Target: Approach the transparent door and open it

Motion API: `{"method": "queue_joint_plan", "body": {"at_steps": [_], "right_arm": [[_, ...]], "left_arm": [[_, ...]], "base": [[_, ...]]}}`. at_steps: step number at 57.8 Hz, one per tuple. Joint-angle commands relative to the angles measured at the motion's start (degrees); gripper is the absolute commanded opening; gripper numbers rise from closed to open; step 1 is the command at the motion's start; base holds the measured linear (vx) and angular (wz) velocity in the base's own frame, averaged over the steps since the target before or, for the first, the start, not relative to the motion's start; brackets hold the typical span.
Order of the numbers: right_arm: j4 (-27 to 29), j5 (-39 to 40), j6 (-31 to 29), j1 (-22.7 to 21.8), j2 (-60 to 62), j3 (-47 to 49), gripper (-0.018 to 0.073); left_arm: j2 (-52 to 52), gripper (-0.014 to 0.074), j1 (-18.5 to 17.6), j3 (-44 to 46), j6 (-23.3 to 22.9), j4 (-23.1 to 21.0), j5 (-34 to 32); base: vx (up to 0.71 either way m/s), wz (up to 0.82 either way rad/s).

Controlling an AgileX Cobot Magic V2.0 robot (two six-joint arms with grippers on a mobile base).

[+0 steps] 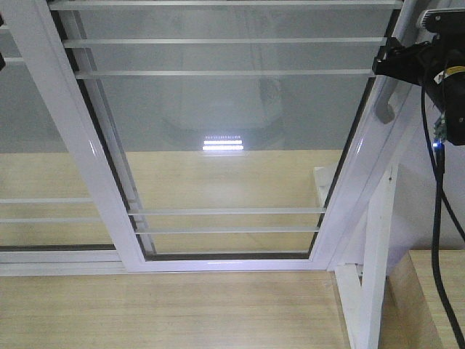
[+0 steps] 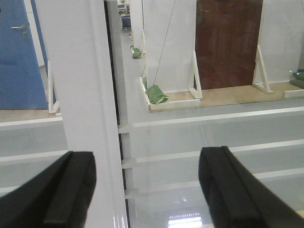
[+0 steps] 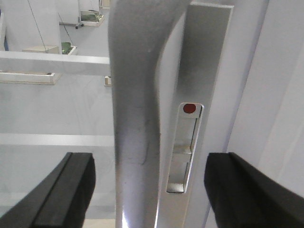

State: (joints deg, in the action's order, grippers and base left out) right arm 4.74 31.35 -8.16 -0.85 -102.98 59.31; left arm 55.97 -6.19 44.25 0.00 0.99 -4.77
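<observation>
Exterior front-facing view: the transparent door (image 1: 218, 145) fills the middle of the frame, its white frame slanting from the upper left down to the lower right, with thin white bars crossing the glass near the top and again near the bottom. A second glass panel (image 1: 36, 145) sits behind it on the left edge. Pale wooden floor (image 1: 182, 313) runs along the bottom, and a white support stand (image 1: 378, 240) rises at the lower right. At the upper right the right arm (image 1: 436, 73) reaches to the door's right upright, where the curved handle (image 1: 383, 109) sits; a black cable (image 1: 438, 218) hangs below the arm.

In the left wrist view, the left gripper (image 2: 149, 190) has its two black fingers (image 2: 61, 190) spread wide at the bottom of the frame, holding nothing. A white door upright (image 2: 80, 95) stands just beyond, partly overlapped by the finger at the lower left. Through the glass, a brown panel (image 2: 228, 42) shows at the upper right, a blue door (image 2: 16, 52) at the upper left and a green bag (image 2: 156, 93) in the centre.

In the right wrist view, the right gripper (image 3: 152, 190) is also spread, its fingers at the lower corners. The grey handle runs top to bottom between them, touching neither. Just right of it is a lock slot (image 3: 183, 152) with a small red dot (image 3: 189, 108) at its top.
</observation>
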Motion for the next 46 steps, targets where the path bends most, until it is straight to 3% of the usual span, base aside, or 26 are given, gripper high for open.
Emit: {"method": "queue_joint_plan", "body": {"at_steps": [1,24,35,46], "right_arm": [[-0.7,5.3,0.7,-0.3,1.4,3.2,0.0493],[-0.8,4.8,1.0,-0.2,-0.2,6.1,0.0386],[-0.8,4.8,0.8,-0.2,-0.2,6.1,0.0252],[-5.6,3.9,1.2,-0.1,-0.2,6.1,0.0176]], "left_arm": [[-0.8,0.0559,-0.2,2.1,-0.5,-0.6,-4.6],[-0.8,0.0559,-0.2,2.1,-0.5,-0.6,-4.2],[-0.8,0.0559,-0.2,2.1,-0.5,-0.6,-4.2],[-0.8,0.0559,-0.2,2.1,-0.5,-0.6,-4.2]], "base": [[0.0,0.0],[0.0,0.0],[0.0,0.0],[0.0,0.0]]}}
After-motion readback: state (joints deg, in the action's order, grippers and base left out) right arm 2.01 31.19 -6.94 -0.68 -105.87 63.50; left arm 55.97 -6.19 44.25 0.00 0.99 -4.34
